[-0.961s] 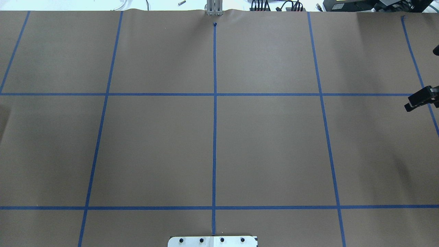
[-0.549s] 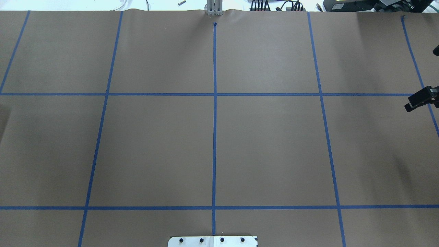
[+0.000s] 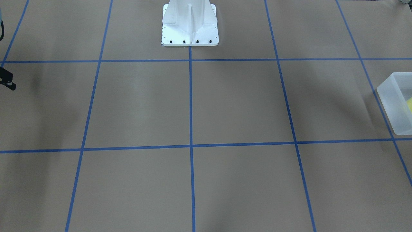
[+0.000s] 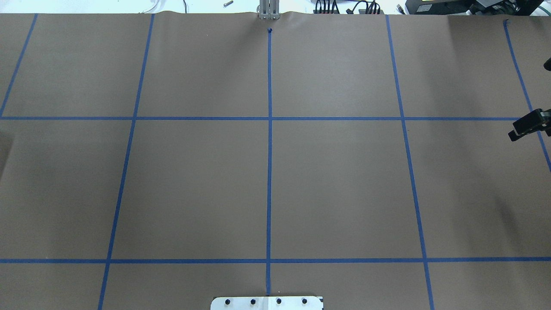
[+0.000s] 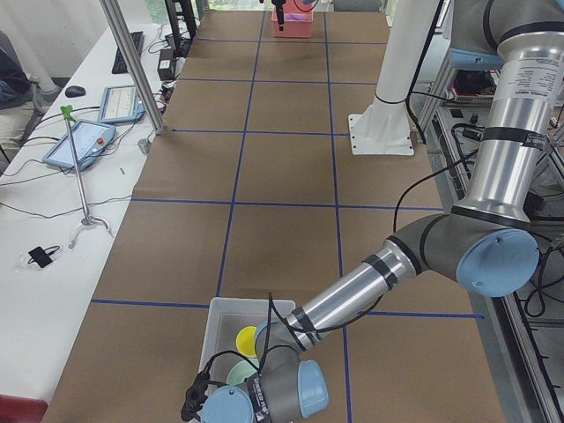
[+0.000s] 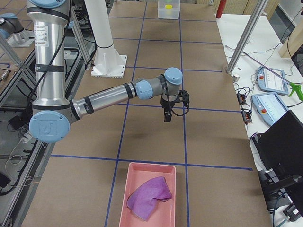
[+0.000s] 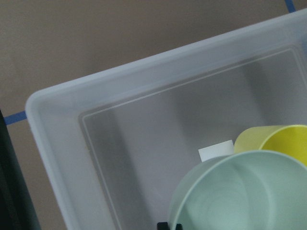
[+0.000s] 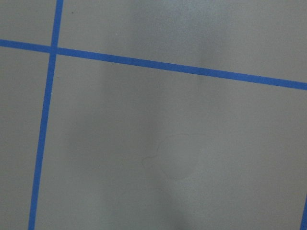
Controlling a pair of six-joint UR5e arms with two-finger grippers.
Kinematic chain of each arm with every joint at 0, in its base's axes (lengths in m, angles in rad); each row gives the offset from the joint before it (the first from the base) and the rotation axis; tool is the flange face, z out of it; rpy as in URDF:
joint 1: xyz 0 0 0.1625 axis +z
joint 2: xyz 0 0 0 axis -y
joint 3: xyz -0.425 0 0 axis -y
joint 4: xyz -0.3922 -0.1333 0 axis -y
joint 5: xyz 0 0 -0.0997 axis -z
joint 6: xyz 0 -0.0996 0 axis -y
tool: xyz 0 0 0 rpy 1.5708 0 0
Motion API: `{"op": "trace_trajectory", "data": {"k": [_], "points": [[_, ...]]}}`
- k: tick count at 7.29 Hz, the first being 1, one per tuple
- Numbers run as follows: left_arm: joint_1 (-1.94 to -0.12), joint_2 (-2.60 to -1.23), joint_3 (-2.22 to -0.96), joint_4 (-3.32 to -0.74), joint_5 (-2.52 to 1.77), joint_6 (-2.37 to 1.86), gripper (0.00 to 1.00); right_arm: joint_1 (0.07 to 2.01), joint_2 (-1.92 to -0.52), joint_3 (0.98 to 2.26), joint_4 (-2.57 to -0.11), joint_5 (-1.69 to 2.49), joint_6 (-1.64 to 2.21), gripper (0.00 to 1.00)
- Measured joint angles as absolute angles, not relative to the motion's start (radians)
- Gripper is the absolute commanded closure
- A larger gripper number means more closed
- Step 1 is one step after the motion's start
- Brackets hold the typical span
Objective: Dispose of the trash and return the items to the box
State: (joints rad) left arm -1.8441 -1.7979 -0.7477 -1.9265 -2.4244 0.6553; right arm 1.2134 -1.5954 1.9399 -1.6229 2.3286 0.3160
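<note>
At the near end of the bench (image 5: 282,167), seen from the robot's left, stands one box (image 5: 231,302), a frosted white bin. One yellow cup (image 5: 248,337) lies inside it, and the left gripper holds one mint-green bowl (image 5: 238,374) above it, the bowl nearer the bench's end. The left wrist camera looks into their open mouths, with one small white rectangle on the box floor by the cup. One left arm (image 5: 352,282) bends down over the box, and the left gripper (image 5: 194,401) hangs at the box's near end, at the picture's bottom edge. Its jaws are closed on the bowl. Farther along stands one white robot base (image 5: 381,132), bolted to the brown paper among blue tape lines (image 5: 238,203). Beyond it the right arm (image 6: 104,97) stretches out level, and the right gripper (image 6: 166,114) points down above bare paper, close to a crossing of two lines and apart from everything. Its jaws' state cannot be told. At the far end sits one pink tray (image 6: 165,208) holding one crumpled purple cloth (image 6: 149,196).
</note>
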Motion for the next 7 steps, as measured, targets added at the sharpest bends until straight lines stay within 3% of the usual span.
{"op": "trace_trajectory", "data": {"k": [6,7], "points": [[-1.838,-1.806,-0.709,-1.929,-2.424,0.611,1.0,1.213,-1.597,1.939,-1.623,2.329,0.316,0.0],[-1.837,-1.807,-0.701,-1.93,-2.424,0.61,0.86,1.213,-1.597,1.939,-1.623,2.329,0.316,0.0]]}}
